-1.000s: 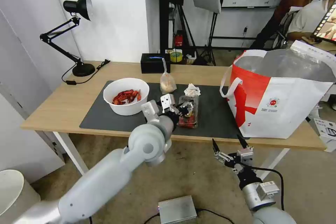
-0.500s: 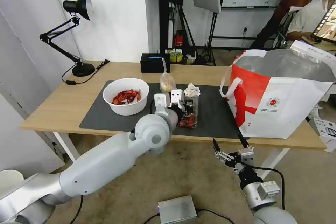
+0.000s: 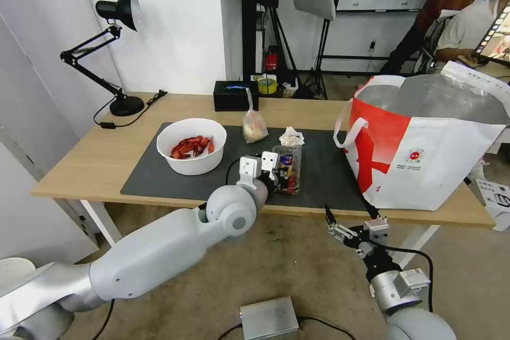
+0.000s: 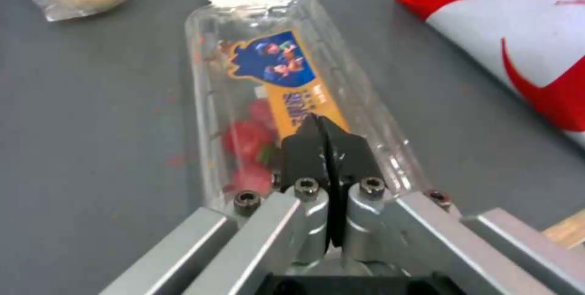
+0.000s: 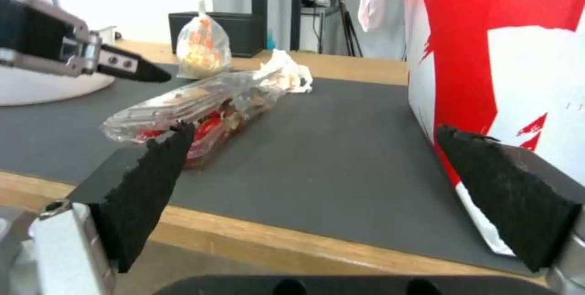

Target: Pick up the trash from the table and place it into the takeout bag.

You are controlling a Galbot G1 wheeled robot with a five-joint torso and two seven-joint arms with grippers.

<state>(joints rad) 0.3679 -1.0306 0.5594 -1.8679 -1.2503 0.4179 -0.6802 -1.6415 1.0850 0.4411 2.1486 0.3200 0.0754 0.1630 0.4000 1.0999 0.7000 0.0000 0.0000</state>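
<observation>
Clear plastic clamshell (image 3: 287,168) lies straight ahead of the left gripper (image 4: 328,136), at its 12 o'clock.

Its long axis runs near-to-far across the dark grey mat (image 3: 319,180) on the table (image 3: 95,159), in line with the gripper's reach. The gripper's black fingers are pressed together with nothing between them, tips over the near end of the lid. The right gripper (image 3: 352,217) hangs spread wide at the table's front edge, farther off. The takeout bag (image 3: 425,159) stands at the clamshell's 3 o'clock.
</observation>
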